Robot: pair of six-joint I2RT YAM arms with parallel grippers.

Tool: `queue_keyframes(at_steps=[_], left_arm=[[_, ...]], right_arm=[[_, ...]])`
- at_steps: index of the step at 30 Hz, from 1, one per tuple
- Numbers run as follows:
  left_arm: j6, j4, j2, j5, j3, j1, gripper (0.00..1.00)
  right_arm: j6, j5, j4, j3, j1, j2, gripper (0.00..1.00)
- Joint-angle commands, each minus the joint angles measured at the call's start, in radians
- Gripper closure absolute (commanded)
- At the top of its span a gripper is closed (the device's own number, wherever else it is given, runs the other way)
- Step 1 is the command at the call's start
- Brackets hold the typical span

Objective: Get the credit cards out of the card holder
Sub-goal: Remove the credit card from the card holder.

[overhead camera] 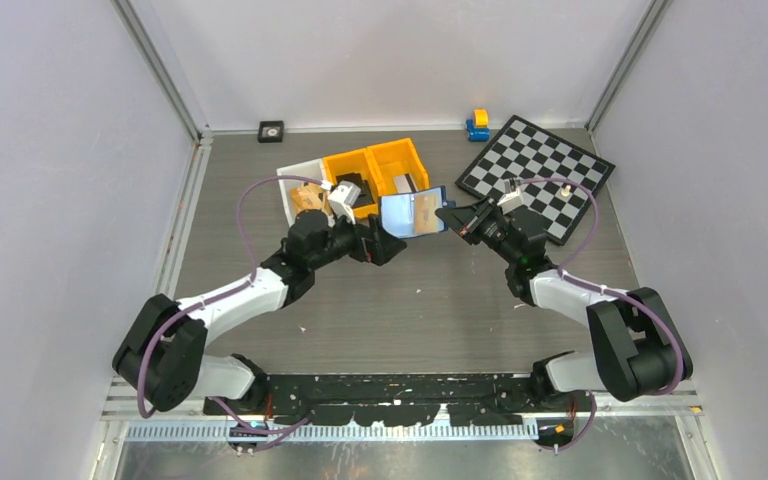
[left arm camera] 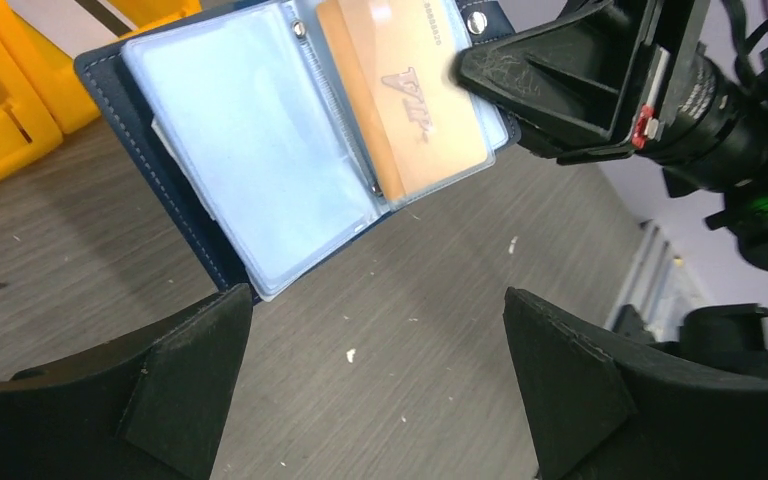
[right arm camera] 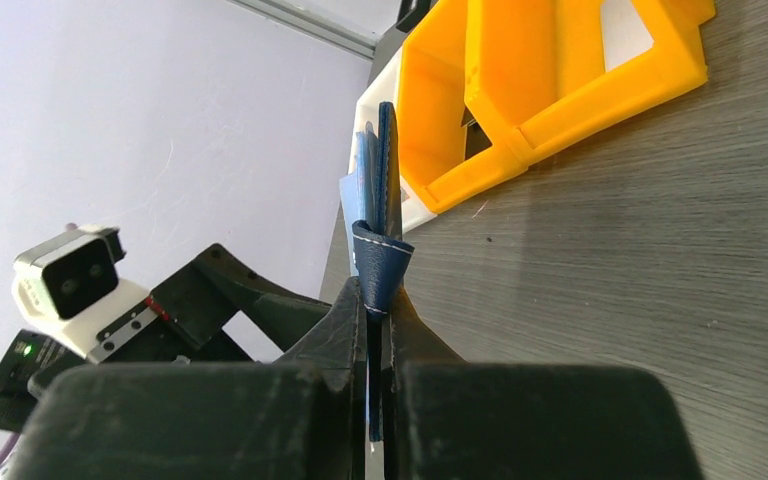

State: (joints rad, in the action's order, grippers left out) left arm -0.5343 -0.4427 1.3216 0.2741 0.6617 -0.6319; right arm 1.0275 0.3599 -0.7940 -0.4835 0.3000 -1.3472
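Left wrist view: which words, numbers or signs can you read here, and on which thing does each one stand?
"VIP": on the tan card in the open card holder.
A row of digits near one edge of that card: too small to read surely.
Nothing else here is readable.

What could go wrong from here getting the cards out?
The right end effector pinches the holder only at one edge, so tugging the tan card might pull it loose. The open left end effector could pinch the clear sleeve along with the card.
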Motion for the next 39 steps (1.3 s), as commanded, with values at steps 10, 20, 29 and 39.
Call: queue_keyframes(at_steps=[10, 20, 29, 39], left_arm=[[-0.278, -0.058, 0.123, 0.225, 0.041, 0.134, 0.0], [-0.581, -0.549, 0.307, 0.314, -0.081, 0.224, 0.0], [-0.361, -0.082, 0.086, 0.152, -0.043, 0.235, 0.0], [-0.493, -0.184, -0.18, -0.146, -0.286, 0.285, 0.0]], right_arm=[[0.026, 0.037, -0.108, -0.005, 0.003, 0.001, 1.0], [0.066, 0.076, -0.217, 0.003, 0.004, -0.053, 0.99], [0.063, 0.074, -0.235, 0.002, 0.003, -0.078, 1.0], [0.069, 0.081, -0.25, 0.003, 0.004, -0.079, 1.0]])
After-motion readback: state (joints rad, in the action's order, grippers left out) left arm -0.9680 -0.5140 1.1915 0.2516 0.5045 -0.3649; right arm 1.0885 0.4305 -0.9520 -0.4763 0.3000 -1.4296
